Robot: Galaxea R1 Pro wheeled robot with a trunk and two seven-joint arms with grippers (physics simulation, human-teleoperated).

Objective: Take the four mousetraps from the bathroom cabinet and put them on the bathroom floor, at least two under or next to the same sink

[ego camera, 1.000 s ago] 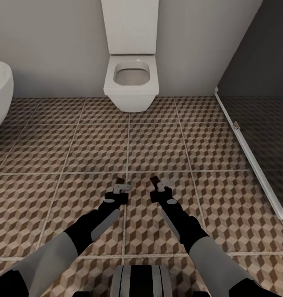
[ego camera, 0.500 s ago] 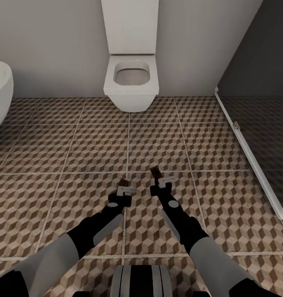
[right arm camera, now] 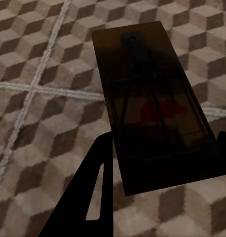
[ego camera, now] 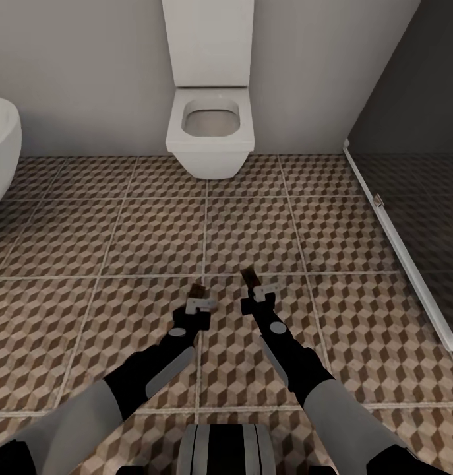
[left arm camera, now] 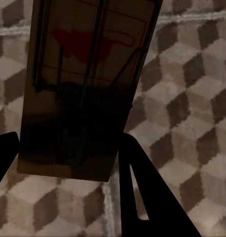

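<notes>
- The left pincer grips 1 mousetrap, its fingers clamped on the board's near end above the bathroom floor.
- The right pincer holds a second mousetrap just to the right.
- A white toilet stands at the far wall.

The cube-patterned bathroom floor meets a white shower rail at the right.
</notes>
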